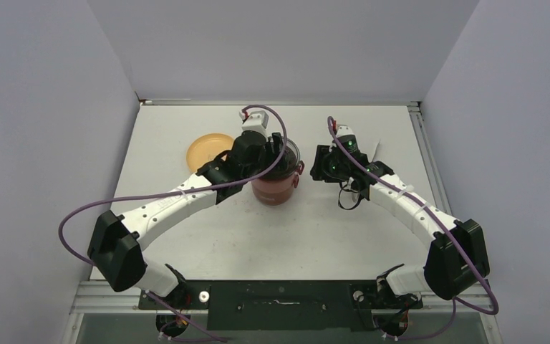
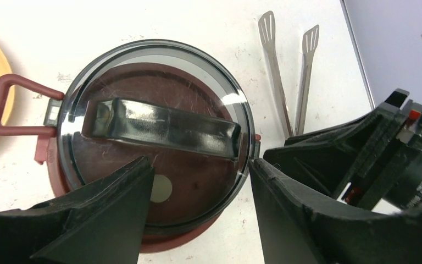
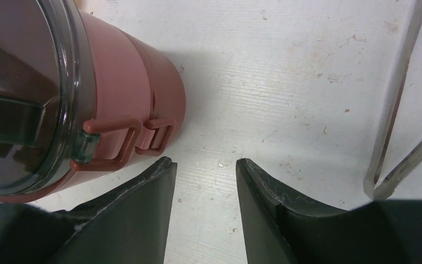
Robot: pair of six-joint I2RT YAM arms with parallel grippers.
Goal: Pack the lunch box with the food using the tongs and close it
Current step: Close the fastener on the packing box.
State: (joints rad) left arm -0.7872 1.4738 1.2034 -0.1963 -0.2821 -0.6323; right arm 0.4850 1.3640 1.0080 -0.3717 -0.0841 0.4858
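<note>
The lunch box (image 1: 278, 188) stands stacked in the middle of the table, maroon tiers under a grey translucent top lid (image 2: 154, 66) with a dark bar handle (image 2: 162, 125). My left gripper (image 2: 200, 171) hovers open over the lid's near edge, one finger above the lid and the other just outside the rim, gripping nothing. My right gripper (image 3: 204, 164) is open over bare table, just right of the box's side handles (image 3: 118, 144). The silver tongs (image 2: 275, 71) lie on the table right of the box, also in the right wrist view (image 3: 398, 93). No food shows.
A shallow yellow-orange plate (image 1: 208, 150) lies left of the lunch box. The right arm's black gripper body (image 2: 362, 148) sits close to the box's right side, next to the tongs. Grey walls enclose the table on three sides.
</note>
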